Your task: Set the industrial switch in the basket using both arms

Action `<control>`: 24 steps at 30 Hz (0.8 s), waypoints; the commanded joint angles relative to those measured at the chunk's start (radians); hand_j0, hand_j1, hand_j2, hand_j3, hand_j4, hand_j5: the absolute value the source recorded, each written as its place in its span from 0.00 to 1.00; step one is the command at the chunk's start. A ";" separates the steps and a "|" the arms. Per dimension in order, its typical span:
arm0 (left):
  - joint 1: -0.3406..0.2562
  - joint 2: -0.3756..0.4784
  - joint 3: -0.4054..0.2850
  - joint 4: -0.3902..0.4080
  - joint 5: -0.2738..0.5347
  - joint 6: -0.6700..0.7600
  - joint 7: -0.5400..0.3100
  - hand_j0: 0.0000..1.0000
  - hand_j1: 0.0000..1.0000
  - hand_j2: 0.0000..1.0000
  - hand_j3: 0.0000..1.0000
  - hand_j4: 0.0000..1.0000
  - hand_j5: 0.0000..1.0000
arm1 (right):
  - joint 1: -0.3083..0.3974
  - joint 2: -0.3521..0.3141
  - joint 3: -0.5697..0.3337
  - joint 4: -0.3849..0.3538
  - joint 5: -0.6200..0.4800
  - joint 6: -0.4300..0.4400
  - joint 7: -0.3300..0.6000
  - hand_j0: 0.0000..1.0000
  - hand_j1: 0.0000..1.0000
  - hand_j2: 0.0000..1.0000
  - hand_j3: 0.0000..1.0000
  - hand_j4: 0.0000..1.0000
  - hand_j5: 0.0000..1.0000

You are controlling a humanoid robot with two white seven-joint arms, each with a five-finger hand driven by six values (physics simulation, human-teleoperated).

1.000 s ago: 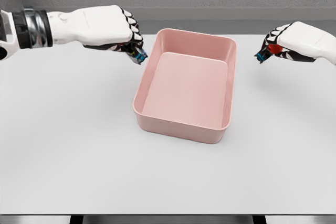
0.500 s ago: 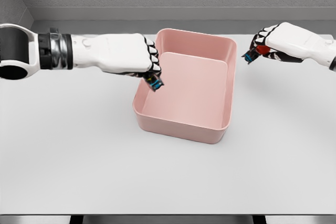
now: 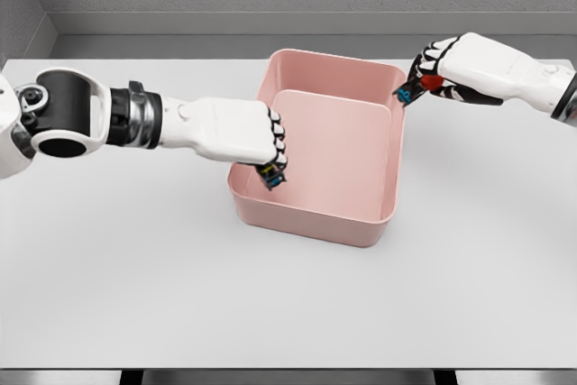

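Note:
A pink basket stands on the white table, open side up. My left hand hangs over the basket's near left corner, fingers curled around a small industrial switch with blue and black parts that pokes out below the knuckles, inside the rim. My right hand is at the basket's far right corner, shut on a second switch with a red part and a blue tip that hovers just over the rim.
The white table stretches wide around the basket. A grey wall runs along the table's far edge. Both forearms reach in above the tabletop.
Both hands moved inward toward the basket. The left went right and down over the near left corner; the right slid left to the far right rim. Both kept their switches.

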 commanded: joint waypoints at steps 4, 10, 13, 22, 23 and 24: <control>0.000 -0.001 -0.008 -0.001 0.002 -0.007 0.000 0.63 0.63 0.63 0.63 0.63 0.63 | 0.000 0.017 0.001 -0.008 -0.015 0.001 -0.001 0.42 0.42 0.42 0.42 0.42 0.42; 0.012 0.001 -0.009 -0.001 0.002 -0.007 0.000 0.75 0.75 0.75 0.75 0.75 0.75 | 0.000 0.056 0.025 -0.044 -0.013 0.001 0.007 0.42 0.42 0.42 0.42 0.42 0.42; 0.012 0.001 -0.008 -0.001 0.002 -0.007 0.000 0.77 0.77 0.77 0.77 0.77 0.77 | 0.000 0.069 0.050 -0.047 -0.013 0.001 0.008 0.42 0.42 0.42 0.42 0.42 0.42; 0.003 0.001 -0.008 -0.002 0.007 -0.007 0.005 1.00 1.00 1.00 1.00 1.00 1.00 | 0.000 0.089 0.117 -0.064 -0.004 0.001 0.012 0.42 0.42 0.42 0.42 0.42 0.42; -0.002 0.004 0.008 -0.002 0.011 -0.007 0.008 1.00 1.00 1.00 1.00 1.00 1.00 | 0.000 0.089 0.116 -0.062 -0.004 0.001 0.013 0.43 0.43 0.43 0.43 0.43 0.43; -0.011 0.016 0.024 -0.007 0.022 -0.020 0.011 1.00 1.00 1.00 1.00 1.00 1.00 | 0.000 0.089 0.116 -0.060 -0.004 0.001 0.012 0.43 0.43 0.43 0.43 0.43 0.43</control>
